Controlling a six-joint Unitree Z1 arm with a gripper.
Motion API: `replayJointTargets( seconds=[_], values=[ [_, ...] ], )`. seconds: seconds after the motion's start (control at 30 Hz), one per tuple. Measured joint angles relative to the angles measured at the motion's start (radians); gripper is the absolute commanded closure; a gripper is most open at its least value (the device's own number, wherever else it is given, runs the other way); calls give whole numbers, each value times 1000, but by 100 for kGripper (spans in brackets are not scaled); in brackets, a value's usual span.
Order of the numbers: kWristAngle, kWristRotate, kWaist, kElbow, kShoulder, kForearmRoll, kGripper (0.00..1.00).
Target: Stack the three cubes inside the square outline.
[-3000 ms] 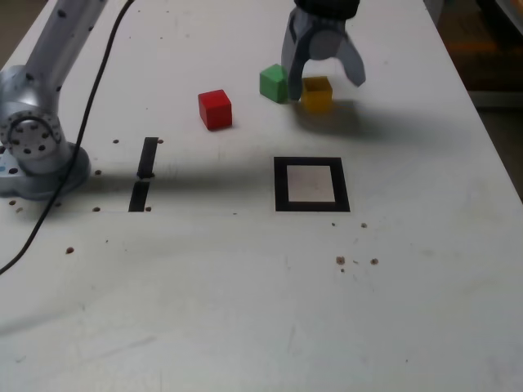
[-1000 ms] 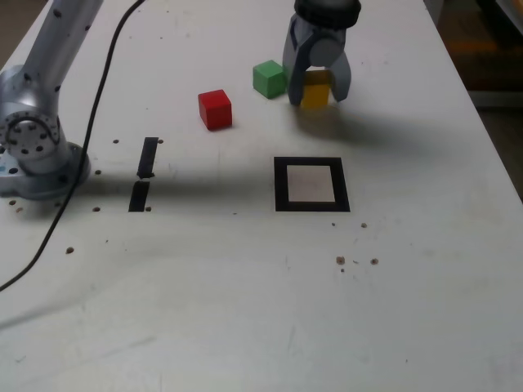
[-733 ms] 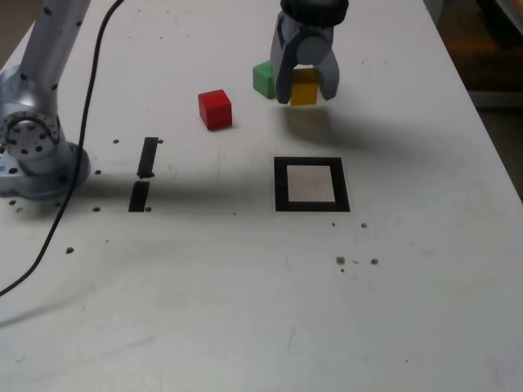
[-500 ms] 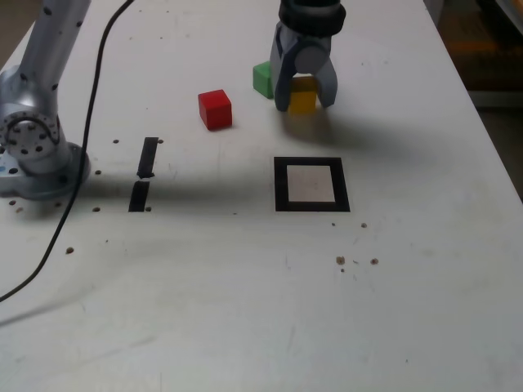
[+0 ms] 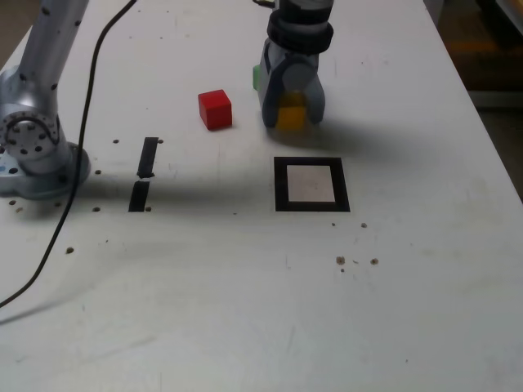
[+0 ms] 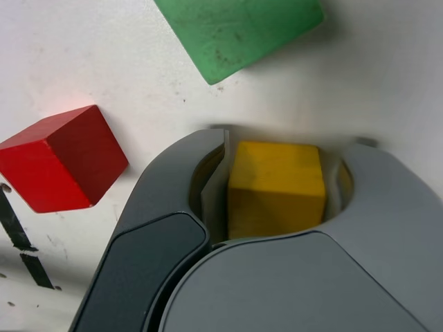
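My gripper (image 5: 292,116) is shut on the yellow cube (image 5: 291,115), held just above the table, behind the square outline (image 5: 311,184) and a little toward the exterior view's left. The wrist view shows the yellow cube (image 6: 275,187) clamped between both jaws. The green cube (image 6: 239,31) lies on the table behind it; in the exterior view only a sliver of the green cube (image 5: 256,77) shows past the gripper. The red cube (image 5: 215,109) sits on the table to the exterior view's left of the gripper, and the red cube (image 6: 59,158) is also in the wrist view. The square's white interior is bare.
The arm's grey base (image 5: 37,143) stands at the exterior view's left with a black cable (image 5: 86,114) trailing over the table. Two short black tape strips (image 5: 145,171) lie beside the base. Small dark specks (image 5: 355,261) dot the table in front of the square.
The gripper closed on the yellow cube, lifted it away from the green cube, and carried it toward the front and the exterior view's left, nearer the square outline.
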Motion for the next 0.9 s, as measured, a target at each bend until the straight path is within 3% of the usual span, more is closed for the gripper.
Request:
replayJointTargets(
  seconds=[0.17, 0.33, 0.43, 0.57, 0.9],
  values=[
    [11, -10, -14, -2, -94, 60, 0],
    [12, -6, -28, 3, -232, 194, 0],
    [17, -6, -28, 46, -295, 219, 0],
    [19, -21, -11, 143, -304, 198, 2],
    [26, -42, 81, 335, -315, 47, 4]
  ],
)
